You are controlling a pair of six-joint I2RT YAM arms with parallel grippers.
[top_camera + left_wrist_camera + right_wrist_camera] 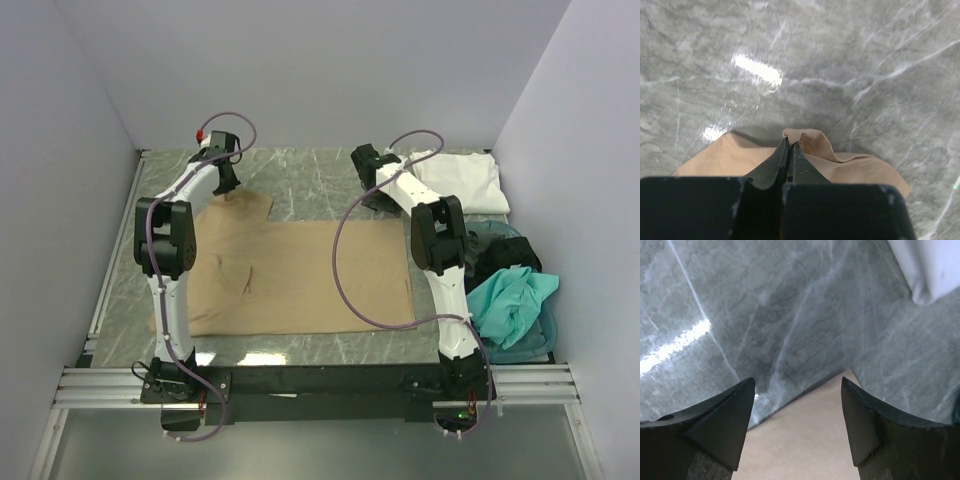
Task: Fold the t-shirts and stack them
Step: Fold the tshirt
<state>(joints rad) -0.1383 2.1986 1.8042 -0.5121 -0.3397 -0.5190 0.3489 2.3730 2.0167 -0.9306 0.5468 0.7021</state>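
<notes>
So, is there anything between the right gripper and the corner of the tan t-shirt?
Nothing visible. The right gripper hangs open just over the corner of the tan t-shirt; the white t-shirt lies off to the side.

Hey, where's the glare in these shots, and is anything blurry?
Top view: a pale light patch on the table near the front edge, otherwise even and sharp. Left wrist view: two bright glare spots beyond the tan shirt; the left gripper is a dark mass. Right wrist view: a glare streak at left; the white shirt looks soft and washed out.
</notes>
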